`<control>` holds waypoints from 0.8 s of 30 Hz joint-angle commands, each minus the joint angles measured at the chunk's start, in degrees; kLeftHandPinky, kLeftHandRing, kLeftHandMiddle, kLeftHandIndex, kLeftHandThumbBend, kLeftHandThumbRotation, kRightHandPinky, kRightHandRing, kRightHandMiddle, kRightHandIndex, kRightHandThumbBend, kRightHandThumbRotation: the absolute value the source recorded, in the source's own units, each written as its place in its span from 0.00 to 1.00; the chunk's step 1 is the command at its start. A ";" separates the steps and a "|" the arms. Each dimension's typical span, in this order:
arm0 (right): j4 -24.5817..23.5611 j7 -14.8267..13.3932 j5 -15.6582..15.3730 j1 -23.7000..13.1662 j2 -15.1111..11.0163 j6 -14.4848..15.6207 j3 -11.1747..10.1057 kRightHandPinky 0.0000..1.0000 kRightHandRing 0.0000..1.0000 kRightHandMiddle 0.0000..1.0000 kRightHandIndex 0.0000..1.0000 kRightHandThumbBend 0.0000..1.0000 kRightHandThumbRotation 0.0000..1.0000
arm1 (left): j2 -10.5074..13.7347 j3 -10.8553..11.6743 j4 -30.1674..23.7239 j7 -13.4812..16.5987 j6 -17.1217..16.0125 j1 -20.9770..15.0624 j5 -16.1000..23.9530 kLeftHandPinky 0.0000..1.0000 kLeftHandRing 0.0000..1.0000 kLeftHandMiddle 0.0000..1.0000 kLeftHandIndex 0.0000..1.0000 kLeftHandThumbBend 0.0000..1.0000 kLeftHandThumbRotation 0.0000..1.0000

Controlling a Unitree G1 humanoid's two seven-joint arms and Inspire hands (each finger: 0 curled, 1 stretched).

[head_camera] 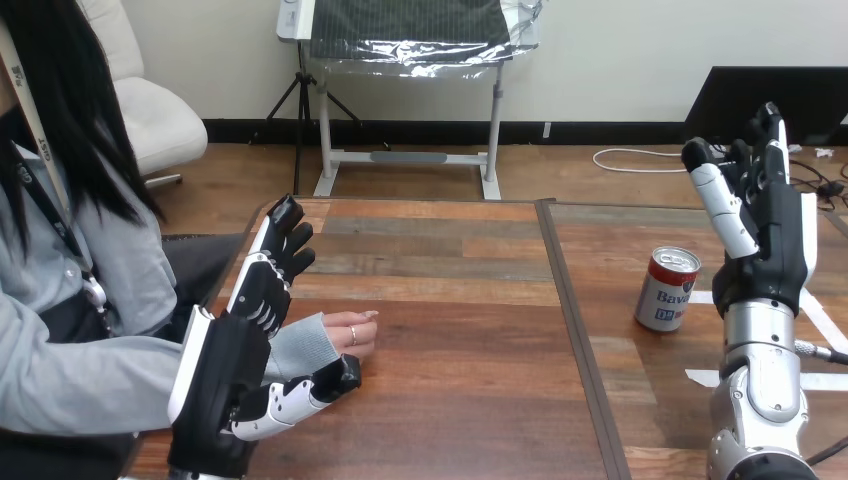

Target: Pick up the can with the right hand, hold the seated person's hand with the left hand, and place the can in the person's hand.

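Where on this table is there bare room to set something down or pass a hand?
The widest free patch is the table middle, between the person's hand and the can. The near strip below it is bare. It is crowded at the left, where the left hand flanks the person's wrist, and at the right around the can and right hand.

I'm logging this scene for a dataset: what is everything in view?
can: one, red and white, upright on the table's right half
tape: several strips, white, on the table near the can
table: one, brown wood, dark seam down the middle
person's hand: one, resting on the table's left half
left hand: one, black and white, open, at the person's wrist
right hand: one, black and white, open, raised right of the can, apart from it
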 commanded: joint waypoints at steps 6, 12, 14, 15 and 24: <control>0.67 -0.14 -0.26 -4.86 -2.14 0.85 -0.85 1.00 1.00 1.00 1.00 1.00 0.53 | 0.70 0.77 0.30 0.31 -1.34 -2.96 0.21 0.92 0.97 0.99 0.97 1.00 0.56; 0.96 -0.25 -0.61 -4.85 -2.92 1.42 -0.97 1.00 1.00 1.00 1.00 1.00 0.51 | 0.52 0.69 0.60 0.16 -1.42 -2.89 -0.17 0.92 0.96 0.98 0.97 1.00 0.55; 1.13 0.33 -0.29 -4.87 -3.17 1.84 -1.29 1.00 1.00 1.00 1.00 1.00 0.49 | 0.48 0.83 0.83 0.45 -1.73 -2.93 0.22 0.92 0.96 0.98 0.97 1.00 0.54; 1.21 0.38 -0.28 -4.89 -3.29 2.01 -1.38 1.00 1.00 1.00 1.00 1.00 0.49 | 0.54 0.94 1.05 0.61 -2.08 -3.03 0.59 0.91 0.96 0.97 0.97 1.00 0.55; 1.69 1.82 0.14 -4.84 -4.09 3.35 -2.61 1.00 1.00 1.00 1.00 1.00 0.45 | 0.18 0.35 0.65 0.12 -1.27 -2.75 -0.44 0.90 0.94 0.96 0.96 1.00 0.54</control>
